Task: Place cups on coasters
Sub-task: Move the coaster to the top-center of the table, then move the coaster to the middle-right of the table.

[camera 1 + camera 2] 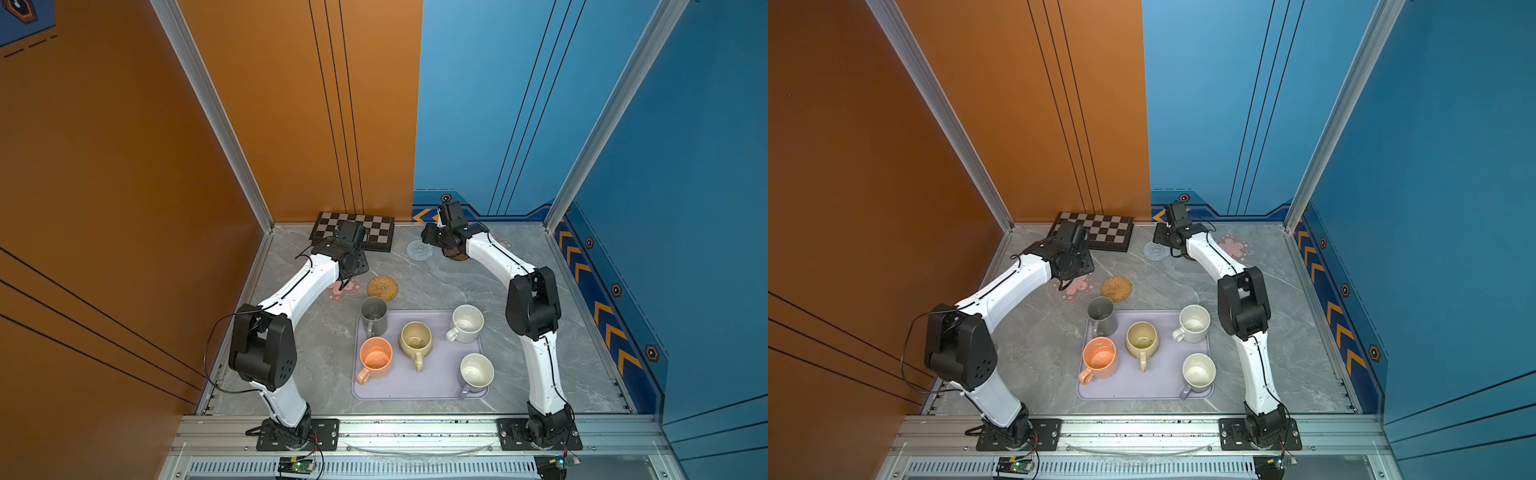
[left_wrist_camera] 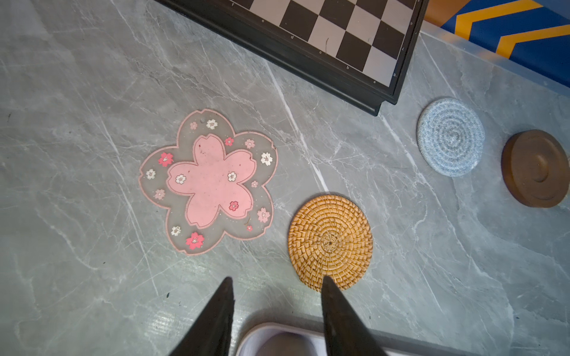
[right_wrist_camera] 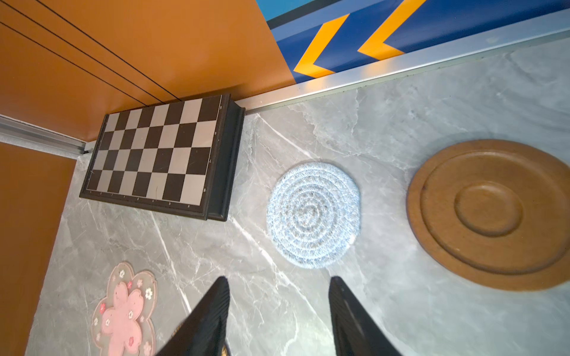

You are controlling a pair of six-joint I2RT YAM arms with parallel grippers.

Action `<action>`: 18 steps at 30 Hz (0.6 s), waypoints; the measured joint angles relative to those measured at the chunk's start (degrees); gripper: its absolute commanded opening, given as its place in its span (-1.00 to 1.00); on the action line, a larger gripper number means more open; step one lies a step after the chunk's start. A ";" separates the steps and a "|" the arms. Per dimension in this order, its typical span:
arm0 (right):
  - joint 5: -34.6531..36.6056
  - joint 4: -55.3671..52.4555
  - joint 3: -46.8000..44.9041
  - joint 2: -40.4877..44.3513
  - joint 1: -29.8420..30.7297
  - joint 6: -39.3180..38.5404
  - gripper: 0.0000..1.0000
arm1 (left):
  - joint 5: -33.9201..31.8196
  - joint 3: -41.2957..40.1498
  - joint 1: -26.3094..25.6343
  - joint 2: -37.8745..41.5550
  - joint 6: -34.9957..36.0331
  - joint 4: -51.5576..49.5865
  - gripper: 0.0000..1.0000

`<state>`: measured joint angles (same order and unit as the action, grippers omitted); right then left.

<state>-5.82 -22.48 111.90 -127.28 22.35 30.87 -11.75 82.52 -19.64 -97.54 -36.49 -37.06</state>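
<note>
Several cups stand on the lavender tray [image 1: 440,388]: grey [image 1: 374,318], orange [image 1: 376,358], beige-yellow [image 1: 415,338], speckled white [image 1: 468,322] and lavender [image 1: 477,371]. Behind the tray lie the coasters: a pink flower [image 2: 209,182], rattan round [image 2: 330,242], pale-blue spiral [image 3: 313,214], brown wooden disc [image 3: 490,212], and a second pink flower [image 1: 1233,246] at the back right. My left gripper [image 2: 277,279] hangs open and empty above the bare table between the first flower and the rattan round. My right gripper [image 3: 279,278] is open and empty over the table near the spiral.
A black-and-grey chequered board [image 1: 353,230] lies against the back wall at the left. Orange and blue walls close the table on three sides. A metal rail [image 1: 415,428] with both arm bases runs along the front edge.
</note>
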 measured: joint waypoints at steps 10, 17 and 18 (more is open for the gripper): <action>-0.02 -0.50 -12.85 7.10 2.08 -2.95 0.09 | 0.31 -3.08 -0.04 5.35 0.15 -0.02 0.00; -0.02 -1.53 -13.51 9.20 5.62 -4.98 0.07 | 1.11 -4.72 -0.15 7.63 1.53 -0.09 0.08; -0.02 -1.73 -13.51 9.18 6.38 -5.20 0.07 | 1.16 -4.92 -0.15 7.93 1.62 -0.09 0.08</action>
<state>-5.85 -24.21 98.39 -118.10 28.73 25.67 -10.59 77.60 -19.79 -89.60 -34.87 -37.15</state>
